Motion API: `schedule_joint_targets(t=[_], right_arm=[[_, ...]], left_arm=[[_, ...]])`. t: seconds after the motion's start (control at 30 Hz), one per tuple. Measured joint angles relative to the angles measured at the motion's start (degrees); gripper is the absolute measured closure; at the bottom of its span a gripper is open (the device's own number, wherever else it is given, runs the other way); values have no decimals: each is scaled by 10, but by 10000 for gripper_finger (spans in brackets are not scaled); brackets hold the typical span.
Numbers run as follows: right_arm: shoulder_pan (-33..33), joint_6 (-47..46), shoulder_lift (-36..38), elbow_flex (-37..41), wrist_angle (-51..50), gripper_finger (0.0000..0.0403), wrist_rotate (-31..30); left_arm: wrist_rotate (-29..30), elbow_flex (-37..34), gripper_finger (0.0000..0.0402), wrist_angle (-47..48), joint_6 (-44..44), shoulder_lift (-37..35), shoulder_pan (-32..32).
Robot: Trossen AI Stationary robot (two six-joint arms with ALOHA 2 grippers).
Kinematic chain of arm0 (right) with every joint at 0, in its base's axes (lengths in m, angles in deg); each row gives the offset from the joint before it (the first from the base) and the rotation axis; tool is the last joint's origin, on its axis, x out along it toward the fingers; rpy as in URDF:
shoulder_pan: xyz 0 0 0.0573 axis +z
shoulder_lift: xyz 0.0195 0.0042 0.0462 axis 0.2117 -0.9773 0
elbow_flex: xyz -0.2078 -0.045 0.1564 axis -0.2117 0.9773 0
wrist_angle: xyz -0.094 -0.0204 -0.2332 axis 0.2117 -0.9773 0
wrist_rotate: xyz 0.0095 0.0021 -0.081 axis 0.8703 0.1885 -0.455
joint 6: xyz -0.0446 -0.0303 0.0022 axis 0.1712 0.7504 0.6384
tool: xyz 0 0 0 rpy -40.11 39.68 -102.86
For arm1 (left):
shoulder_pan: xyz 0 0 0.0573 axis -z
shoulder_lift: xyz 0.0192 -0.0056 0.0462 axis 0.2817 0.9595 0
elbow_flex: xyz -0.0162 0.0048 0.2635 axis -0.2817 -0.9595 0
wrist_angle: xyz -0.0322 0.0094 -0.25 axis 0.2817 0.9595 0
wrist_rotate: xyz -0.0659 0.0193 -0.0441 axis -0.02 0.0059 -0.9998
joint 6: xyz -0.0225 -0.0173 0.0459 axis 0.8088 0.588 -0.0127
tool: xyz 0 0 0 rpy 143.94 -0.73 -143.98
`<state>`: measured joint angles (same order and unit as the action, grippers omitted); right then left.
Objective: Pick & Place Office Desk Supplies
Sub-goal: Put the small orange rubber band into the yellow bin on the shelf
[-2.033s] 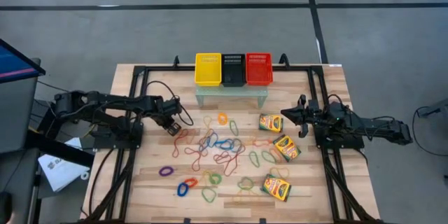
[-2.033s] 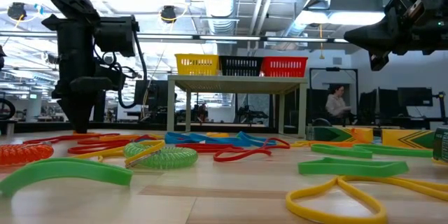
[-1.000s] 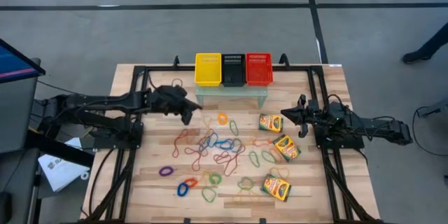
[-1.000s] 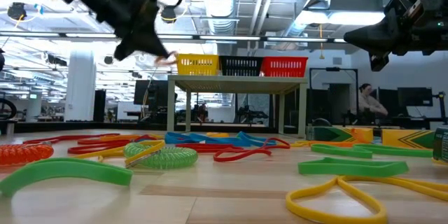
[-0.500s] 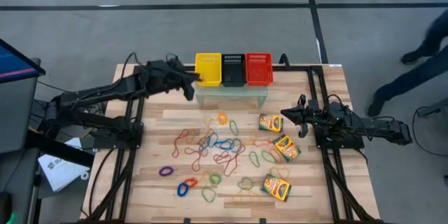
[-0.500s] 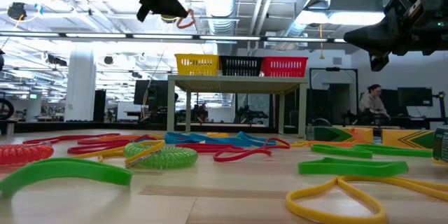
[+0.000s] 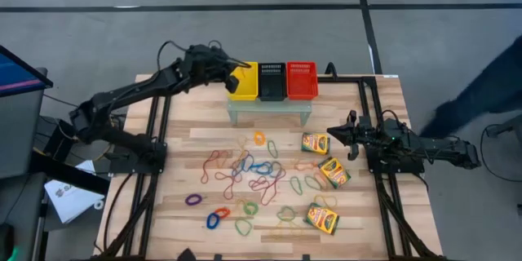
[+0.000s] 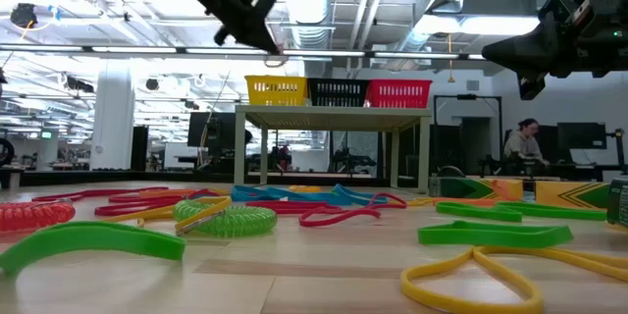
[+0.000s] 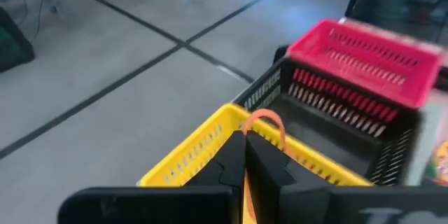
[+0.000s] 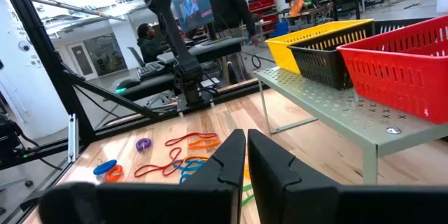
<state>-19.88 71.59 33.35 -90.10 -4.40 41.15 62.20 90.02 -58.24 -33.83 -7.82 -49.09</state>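
Observation:
My left gripper (image 7: 238, 68) hangs above the far-left part of the yellow basket (image 7: 242, 81), shut on an orange rubber band (image 9: 266, 122). The band also shows below the fingers in the low view as a small loop (image 8: 276, 57). Many coloured rubber bands (image 7: 253, 171) lie loose on the wooden table. Three yellow-and-green crayon boxes (image 7: 315, 143), (image 7: 333, 171), (image 7: 322, 218) lie flat to their right. My right gripper (image 7: 333, 134) waits at the table's right side, shut and empty, its fingers (image 10: 246, 147) pointing level toward the left. My left gripper pinches the orange rubber band between its two fingertips (image 9: 241, 155). A short loop of it (image 9: 269, 117) sticks out past the tips. The fingers slant down from the table's left. The band is lifted clear, over the yellow basket's rim (image 9: 210, 136).
The yellow basket, a black basket (image 7: 272, 80) and a red basket (image 7: 302, 80) stand side by side on a low grey-green shelf (image 7: 269, 108) at the table's far edge. A person (image 7: 489, 81) passes on the floor beyond the right edge.
My left gripper has risen and gone toward the table's far edge and a little right, from beside the shelf to above the yellow basket. It has rolled on the way and stayed shut on the orange band, which went with it clear of the table.

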Motion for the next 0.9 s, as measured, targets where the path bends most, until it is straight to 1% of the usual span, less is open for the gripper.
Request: schedule_joint_targets(t=[0.27, 0.53, 0.63, 0.77, 0.9], right_arm=[[0, 0, 0, 0, 0, 386, 0], [0, 0, 0, 0, 0, 386, 0], [0, 0, 0, 0, 0, 386, 0], [0, 0, 0, 0, 0, 386, 0], [0, 0, 0, 0, 0, 386, 0]], left_arm=[[-2, 4, 401, 5, -26, 51, -8], [-1, 4, 396, 33, -28, 60, -8], [-1, 4, 389, 29, -28, 59, -7], [14, 4, 367, 30, -28, 59, -7], [22, 4, 321, 30, -44, 59, -7]])
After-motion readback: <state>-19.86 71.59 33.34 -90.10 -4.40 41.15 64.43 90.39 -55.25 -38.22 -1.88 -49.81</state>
